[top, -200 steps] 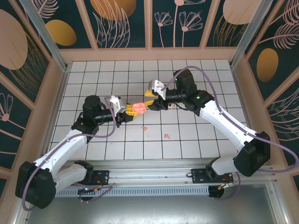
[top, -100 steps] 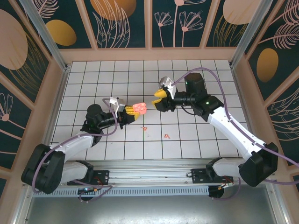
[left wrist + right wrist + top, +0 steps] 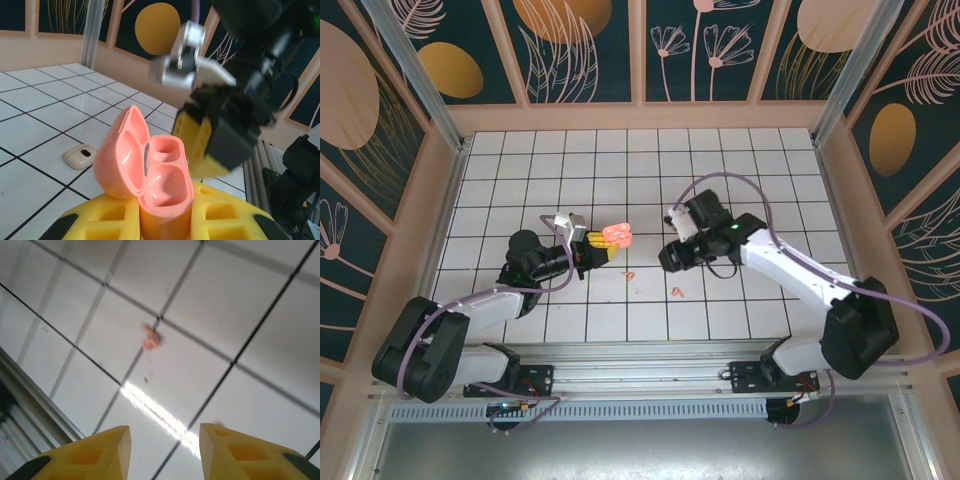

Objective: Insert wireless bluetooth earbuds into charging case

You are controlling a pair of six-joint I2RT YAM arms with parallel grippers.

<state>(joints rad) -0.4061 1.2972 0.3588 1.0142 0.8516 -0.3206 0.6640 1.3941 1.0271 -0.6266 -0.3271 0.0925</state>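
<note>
Tiled table (image 3: pixel 520 160), left jaws pinching open case (image 3: pixel 165 187), earbud (image 3: pixel 80 155) lying nearby, right jaws spread

No writing, label, brand, number or sign can be read anywhere. The wall panels (image 3: pixel 580 50) show only painted leaves, flowers and golden discs, the tiled desk (image 3: pixel 520 160) only dark grid lines, the charging case (image 3: pixel 165 185) plain peach plastic.
</note>
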